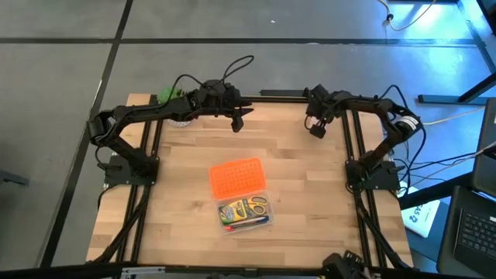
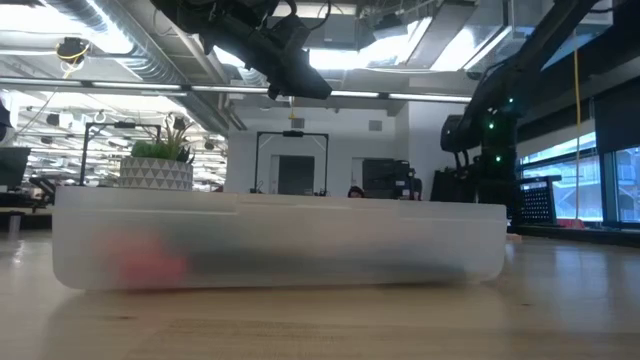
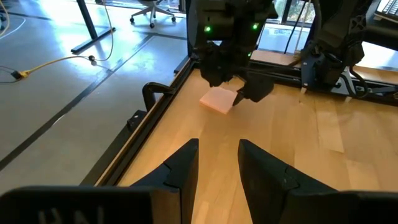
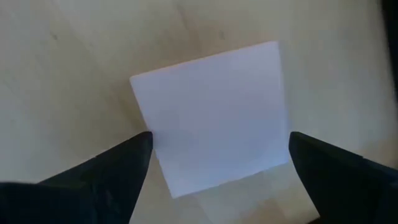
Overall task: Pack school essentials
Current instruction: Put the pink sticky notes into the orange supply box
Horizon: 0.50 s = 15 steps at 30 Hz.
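1. Overall, wood surface (image 1: 178, 201) inside a black frame, both arms reaching over its far half

2. Left arm comes in from the left edge; left gripper (image 1: 239, 120) hangs over the far middle of the surface, fingers (image 3: 183, 171) a narrow gap apart, nothing between them, not clenched on anything

3. Right arm comes in from the right edge; right gripper (image 1: 317, 130) sits over the far right part, pointing down at the pink note pad (image 4: 214, 115)

4. Right gripper is spread wide, its fingers (image 4: 106, 171) flank the pad on both sides in the right wrist view; cannot tell if they touch it, pad looks flat on the wood

5. Left wrist view shows the same pad (image 3: 218, 99) on the wood, directly beneath the right gripper

6. Clear case (image 1: 244, 211) lies near the middle of the surface, closer to the near edge, well apart from both grippers

7. Orange perforated lid (image 1: 237, 177) lies just beside the case on its far side, overlapping its edge

8. Inside the case: green-and-yellow crayon box (image 1: 232, 209), yellow-handled scissors (image 1: 258, 205), thin pencils (image 1: 248, 223) along the near wall

9. Green potted plant (image 1: 169, 98) stands at the far left edge, partly under the left arm

10. Low view: case wall (image 2: 280, 240) fills the foreground, blurred reddish patch behind it, plant (image 2: 158, 165) beyond
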### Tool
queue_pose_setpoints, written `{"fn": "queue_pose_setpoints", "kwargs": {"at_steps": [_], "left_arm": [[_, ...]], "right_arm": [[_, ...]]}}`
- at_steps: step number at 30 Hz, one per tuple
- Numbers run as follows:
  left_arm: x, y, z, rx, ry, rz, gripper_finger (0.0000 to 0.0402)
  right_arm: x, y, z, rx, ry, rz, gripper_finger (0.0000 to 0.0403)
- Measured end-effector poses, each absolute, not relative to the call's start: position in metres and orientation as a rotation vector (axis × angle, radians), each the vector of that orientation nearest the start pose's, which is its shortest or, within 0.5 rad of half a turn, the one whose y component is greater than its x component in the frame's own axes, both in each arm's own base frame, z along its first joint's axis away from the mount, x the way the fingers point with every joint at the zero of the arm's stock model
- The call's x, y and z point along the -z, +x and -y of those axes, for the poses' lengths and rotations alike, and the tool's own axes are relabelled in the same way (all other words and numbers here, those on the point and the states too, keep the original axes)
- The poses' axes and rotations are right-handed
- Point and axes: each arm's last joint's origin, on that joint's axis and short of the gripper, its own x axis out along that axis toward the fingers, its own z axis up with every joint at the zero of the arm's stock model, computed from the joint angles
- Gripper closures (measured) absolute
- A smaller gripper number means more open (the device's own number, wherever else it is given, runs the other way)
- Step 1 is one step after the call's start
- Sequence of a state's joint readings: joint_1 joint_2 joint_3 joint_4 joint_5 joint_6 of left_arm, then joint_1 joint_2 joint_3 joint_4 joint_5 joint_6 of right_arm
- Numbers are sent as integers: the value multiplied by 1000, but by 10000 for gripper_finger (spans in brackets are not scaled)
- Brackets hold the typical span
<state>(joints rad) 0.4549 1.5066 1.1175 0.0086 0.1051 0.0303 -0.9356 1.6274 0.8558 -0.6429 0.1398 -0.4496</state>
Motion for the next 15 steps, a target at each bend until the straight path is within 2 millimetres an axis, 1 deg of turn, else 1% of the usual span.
{"fn": "queue_pose_setpoints", "kwargs": {"at_steps": [4, 15], "left_arm": [[-294, 309, -148, -340, -76, -372, 296], [-294, 309, -148, -340, -76, -373, 296]], "right_arm": [[-139, 157, 219, 529, 219, -1513, 25], [-135, 160, 218, 358, 170, -1492, 25]]}}
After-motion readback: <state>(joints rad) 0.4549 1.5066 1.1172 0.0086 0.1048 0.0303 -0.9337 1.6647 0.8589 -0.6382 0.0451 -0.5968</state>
